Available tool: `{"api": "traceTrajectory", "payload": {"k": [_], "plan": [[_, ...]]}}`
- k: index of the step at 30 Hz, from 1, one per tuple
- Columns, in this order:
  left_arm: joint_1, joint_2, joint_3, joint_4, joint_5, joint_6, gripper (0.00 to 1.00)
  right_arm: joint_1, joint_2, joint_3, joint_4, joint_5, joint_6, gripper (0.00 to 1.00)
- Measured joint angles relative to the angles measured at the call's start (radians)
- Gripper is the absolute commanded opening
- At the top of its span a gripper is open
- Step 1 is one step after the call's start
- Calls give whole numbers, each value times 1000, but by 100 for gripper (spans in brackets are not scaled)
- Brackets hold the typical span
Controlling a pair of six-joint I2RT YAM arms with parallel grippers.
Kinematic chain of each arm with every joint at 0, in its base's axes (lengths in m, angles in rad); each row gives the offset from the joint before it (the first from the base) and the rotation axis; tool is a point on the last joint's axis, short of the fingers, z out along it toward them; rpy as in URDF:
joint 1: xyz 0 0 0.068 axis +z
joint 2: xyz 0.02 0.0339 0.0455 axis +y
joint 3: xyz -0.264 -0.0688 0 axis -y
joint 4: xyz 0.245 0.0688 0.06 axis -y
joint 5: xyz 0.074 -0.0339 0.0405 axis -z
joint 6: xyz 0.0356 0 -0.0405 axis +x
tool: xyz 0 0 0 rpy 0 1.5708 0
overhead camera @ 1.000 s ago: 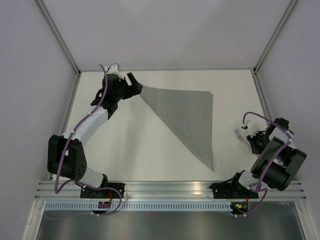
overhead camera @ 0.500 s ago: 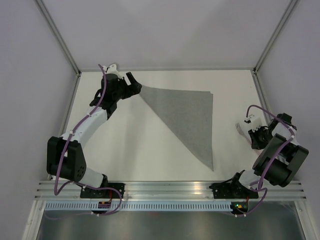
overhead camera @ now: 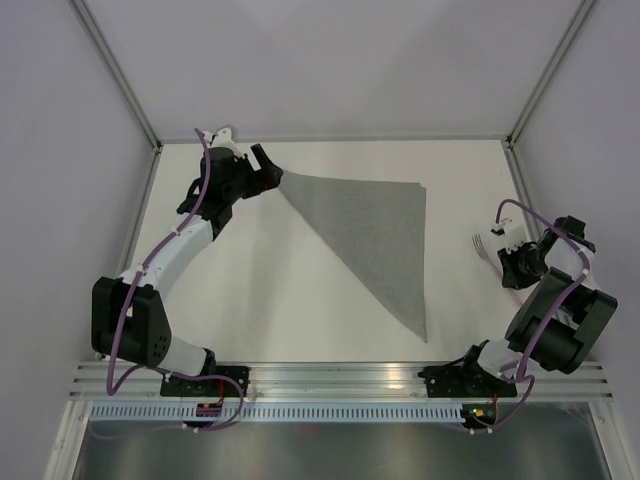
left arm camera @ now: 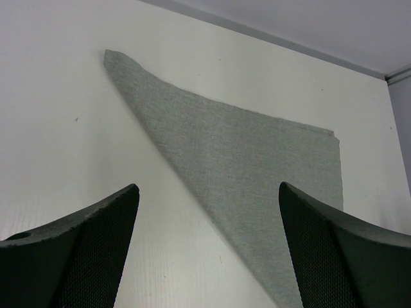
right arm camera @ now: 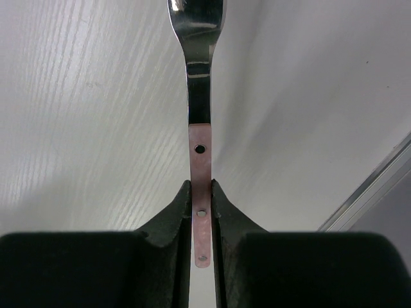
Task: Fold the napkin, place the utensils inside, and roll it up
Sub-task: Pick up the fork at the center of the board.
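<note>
Two hands: left hand (overhead camera: 270, 168) spread wide near the napkin (overhead camera: 375, 235), right hand (right arm camera: 201, 192) pinching the pink-handled fork (right arm camera: 198, 83).

You have one napkin (overhead camera: 375, 235), grey and folded into a triangle, lying just toward 1 o'clock from the middle of the top view. You have one fork (overhead camera: 484, 248), at 3 o'clock. You have two grippers: the left gripper (overhead camera: 266, 166) at 11 o'clock and the right gripper (overhead camera: 508, 265) at 3 o'clock. There is one white table (overhead camera: 270, 300).
</note>
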Motion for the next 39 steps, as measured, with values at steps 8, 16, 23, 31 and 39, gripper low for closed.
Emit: {"api": "traceTrajectory", "payload": {"k": [8, 16, 23, 31, 39], "plan": [[0, 0, 0, -7, 8, 0, 93, 51, 0, 21, -1, -6, 63, 0], [0, -2, 0, -6, 8, 0, 93, 117, 0, 46, -2, -18, 132, 0], [0, -11, 0, -7, 8, 0, 93, 170, 0, 69, 5, -20, 198, 0], [0, -13, 0, -8, 8, 0, 93, 210, 0, 88, 17, -19, 253, 0], [0, -13, 0, -8, 8, 0, 93, 249, 0, 99, 26, -20, 303, 0]]}}
